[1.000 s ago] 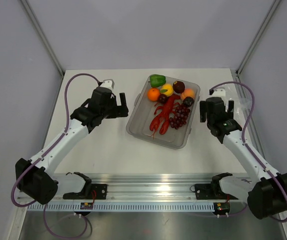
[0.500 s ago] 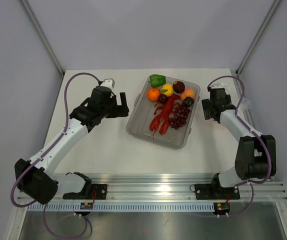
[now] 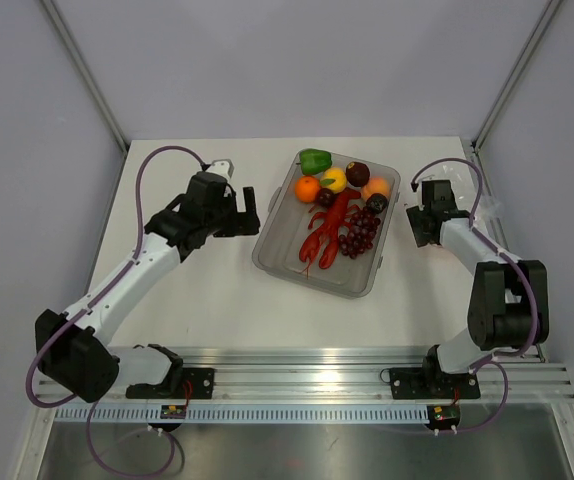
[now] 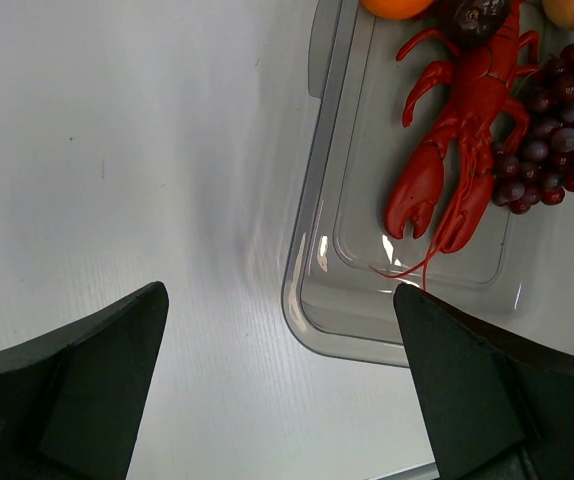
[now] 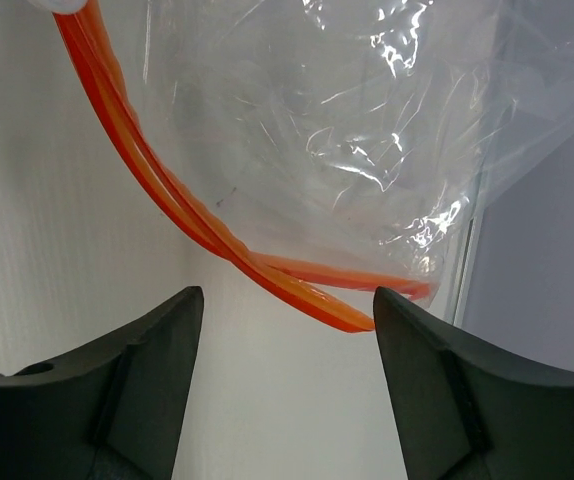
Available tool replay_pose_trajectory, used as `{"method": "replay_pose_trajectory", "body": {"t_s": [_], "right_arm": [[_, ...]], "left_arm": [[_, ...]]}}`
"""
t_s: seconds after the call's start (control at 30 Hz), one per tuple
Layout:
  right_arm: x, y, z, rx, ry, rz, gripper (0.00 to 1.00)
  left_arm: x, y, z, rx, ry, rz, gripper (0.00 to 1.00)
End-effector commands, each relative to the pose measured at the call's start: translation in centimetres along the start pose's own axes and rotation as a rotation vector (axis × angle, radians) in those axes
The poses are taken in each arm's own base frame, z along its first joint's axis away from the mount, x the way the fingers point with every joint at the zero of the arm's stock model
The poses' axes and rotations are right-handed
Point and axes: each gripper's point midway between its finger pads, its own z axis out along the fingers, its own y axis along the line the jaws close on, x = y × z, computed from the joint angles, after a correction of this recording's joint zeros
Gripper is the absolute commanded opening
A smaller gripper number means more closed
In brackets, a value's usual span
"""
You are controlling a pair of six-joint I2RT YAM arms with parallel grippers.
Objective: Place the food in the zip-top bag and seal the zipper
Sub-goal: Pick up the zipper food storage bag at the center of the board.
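right gripper (image 5: 285,300): fingers apart, nothing between them; not gripping yet; the zipper (image 5: 167,205) runs across just past the tips, lying on the table (image 5: 47,200); the bag (image 5: 347,130) fans out beyond it toward the right wall (image 5: 537,300), empty as far as i can see

left gripper (image 4: 277,290): wide open, holding nothing, hovering over bare table just beside the tray (image 4: 312,300); lobster (image 4: 467,130) and grapes (image 4: 552,130) sit in the tray, the other food with them; nothing bagged so far

my read: the step is the right arm taking the bag by its mouth; early in the task

how to do it well:
- come down low so the lower finger slides under the strip; the film alone is thin and slick, so i'd expect it to slip out of the pads
- pinch on or right behind the strip, it's the only stiff part
- the two strands look slightly parted near the right end; take one lip there if possible, not both, or the mouth gets clamped flat and can't be loaded
- bag is light and close to the wall; a push along the table will likely just shove it away; close down on it, don't sweep
- then drag it toward the tray, mouth facing the left arm
- left arm holds off meanwhile; start with small pieces, lobster looks the hardest fit
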Motion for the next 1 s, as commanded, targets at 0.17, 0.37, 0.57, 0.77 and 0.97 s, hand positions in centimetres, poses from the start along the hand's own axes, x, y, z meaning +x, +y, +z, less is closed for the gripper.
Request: {"method": "replay_pose_trajectory", "body": {"t_s": [0.17, 0.37, 0.57, 0.77, 0.97], "right_arm": [[-0.1, -1.7, 2.0, 0.091, 0.012, 0.007, 0.57], [0.3, -1.6, 3.2, 0.117, 0.027, 0.022, 0.43], [-0.1, -1.5, 3.1, 0.109, 0.024, 0.057, 0.18], [-3.1, -1.5, -0.7, 0.019, -0.049, 0.214, 0.0], [-6.1, -1.5, -8.3, -0.115, -0.166, 0.499, 0.0]], "left_arm": [[-1.5, -1.4, -0.2, 0.054, -0.034, 0.0, 0.99], [-1.5, -1.3, -0.2, 0.046, -0.036, 0.0, 0.99], [-1.5, -1.3, -0.1, 0.049, -0.035, -0.003, 0.99], [-1.9, -2.6, -0.5, 0.108, -0.041, 0.023, 0.99], [-2.4, -7.6, -1.6, 0.282, -0.013, 0.061, 0.99]]}}
